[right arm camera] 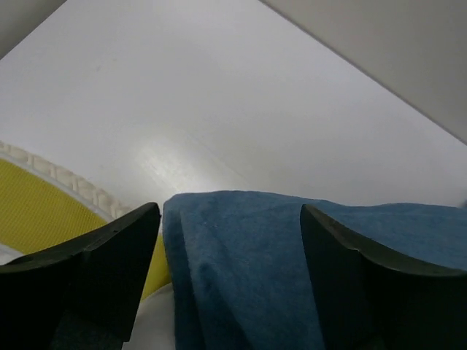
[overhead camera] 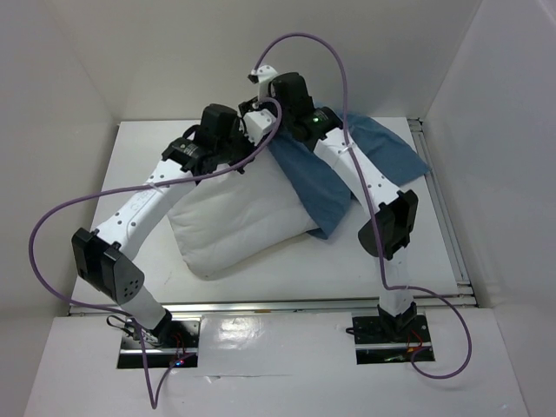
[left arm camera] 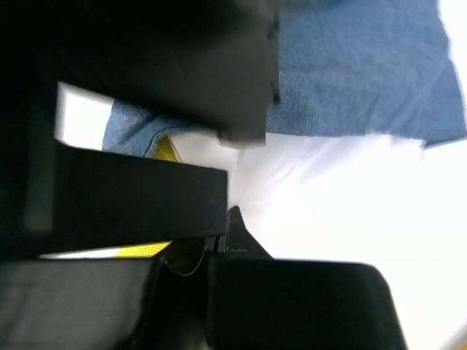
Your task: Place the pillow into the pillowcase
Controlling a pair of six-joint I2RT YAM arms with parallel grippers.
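top external view: pillow (overhead camera: 234,230) lies mid-desk (overhead camera: 139,156), mostly bare white; both arms hide its far edge.
pillowcase (overhead camera: 382,156): blue cloth at the far right, draped over the pillow's far right corner; whether that corner sits inside it or only under it cannot be told.
left wrist view: mostly dark and blurred; left tool (left arm camera: 244,157) is clenched, but what it pinches is hidden; yellow strip (left arm camera: 166,149) and blue cloth are just beside it.
right wrist view: right tool (right arm camera: 230,215) is released, fingers wide apart, with a pillowcase fold between them; the yellow strip is at the left, partly cut off.
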